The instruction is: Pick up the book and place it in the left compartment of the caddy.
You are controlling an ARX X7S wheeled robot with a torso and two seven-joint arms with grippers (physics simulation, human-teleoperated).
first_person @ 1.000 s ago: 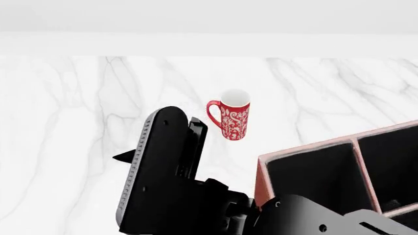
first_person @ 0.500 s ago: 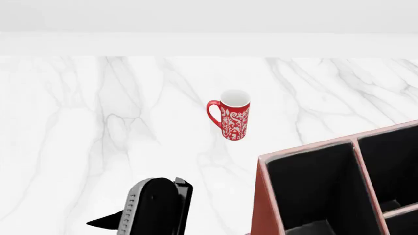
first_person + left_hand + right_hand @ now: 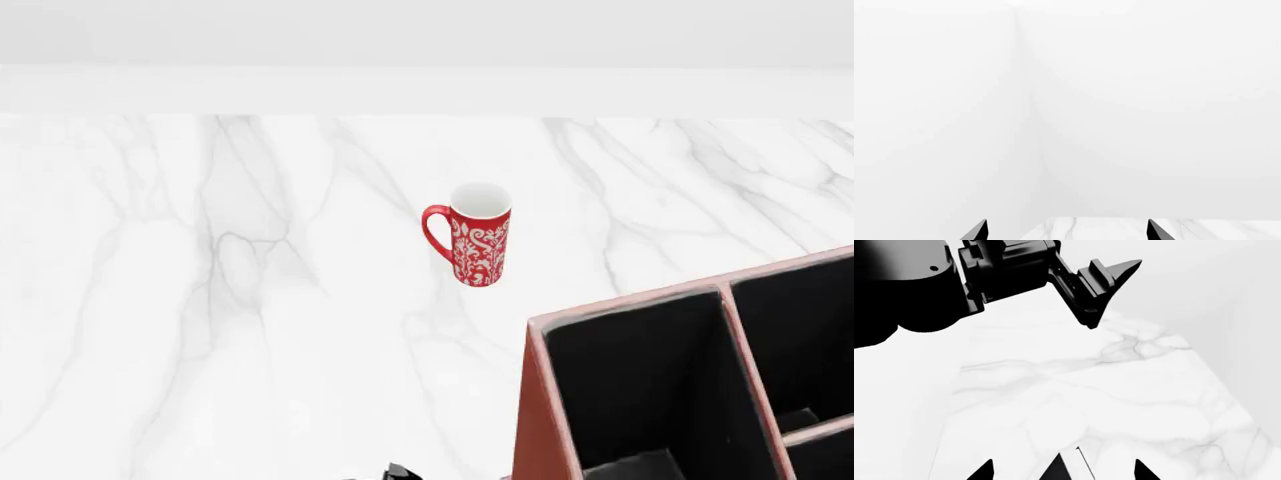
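The reddish-brown caddy [image 3: 533, 400] fills the head view's lower right. Its left compartment [image 3: 638, 385] is a deep black slot with nothing showing in it. Only a black corner with a white edge, apparently the book [image 3: 1055, 466], shows low in the right wrist view. It sits between the spread tips of my right gripper [image 3: 1061, 473], which is open, and the tips do not touch it. My left gripper [image 3: 1066, 232] is open with nothing between its tips and faces a white wall. The left gripper's fingers [image 3: 1102, 285] also hang above the table in the right wrist view.
A red-and-white patterned mug [image 3: 478, 240] stands upright on the white marble table [image 3: 200, 300], behind and left of the caddy. Smaller black-lined sections [image 3: 801, 330] lie right of the left compartment. A sliver of black arm [image 3: 396, 471] shows at the head view's lower edge.
The black arm that filled the lower head view a second ago has dropped almost out of it. The mug and caddy have not moved.
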